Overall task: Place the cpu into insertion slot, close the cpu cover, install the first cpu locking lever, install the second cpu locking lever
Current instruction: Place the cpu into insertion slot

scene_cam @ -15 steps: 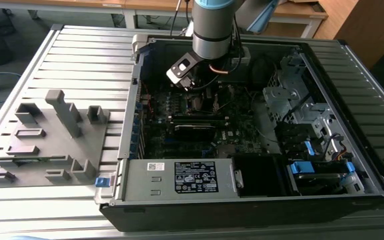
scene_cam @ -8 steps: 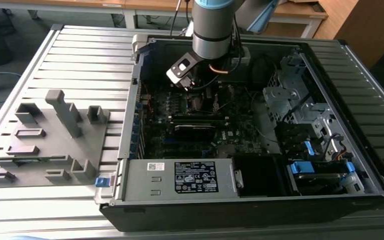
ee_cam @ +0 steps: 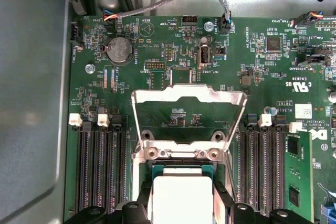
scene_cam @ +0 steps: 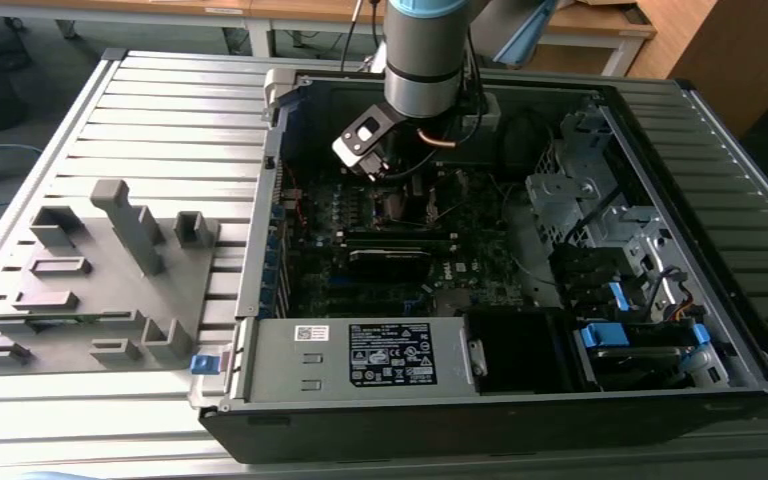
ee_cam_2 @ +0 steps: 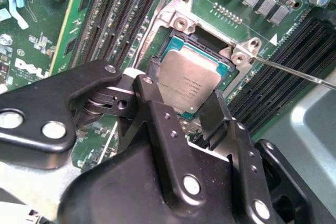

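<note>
Second wrist view shows the gripper [ee_cam_2: 184,90], its jaws clenched on opposite edges of the cpu [ee_cam_2: 191,80], which lies over the insertion slot [ee_cam_2: 206,47]; whether it is fully seated I cannot tell. In the first wrist view the cpu cover [ee_cam: 189,94] stands raised open. In the exterior view the arm [scene_cam: 424,60] enters the computer case [scene_cam: 704,130] at upper middle.

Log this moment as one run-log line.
pincer: shut on cpu | cpu: at insertion slot, seating unclear | cpu cover: raised open

Slatted grey table [scene_cam: 157,110] — open computer case [scene_cam: 491,432] and grey fixture block [scene_cam: 104,270] on it.
</note>
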